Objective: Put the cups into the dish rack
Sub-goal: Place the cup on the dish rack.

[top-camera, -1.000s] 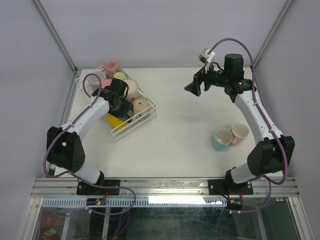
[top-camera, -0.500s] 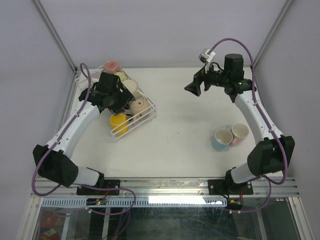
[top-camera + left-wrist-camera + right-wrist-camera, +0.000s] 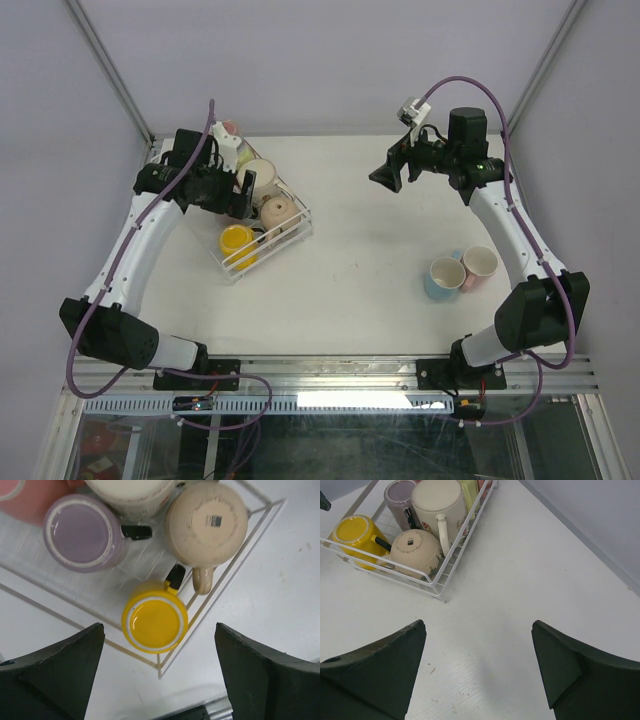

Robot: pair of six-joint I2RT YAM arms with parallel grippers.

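The whole table (image 3: 360, 290) is taken in from above and behind the arm bases by the top external view, which is tilted down toward the far edge. The near corner of the dish rack (image 3: 235, 555) is looked straight down on, from close above, by the left wrist view, with the yellow mug (image 3: 155, 625) centred. The table is crossed at a slant, from farther off, by the right wrist view, and the rack is placed at its upper left. The yellow mug and the beige mug (image 3: 206, 522) are shared by all three views.
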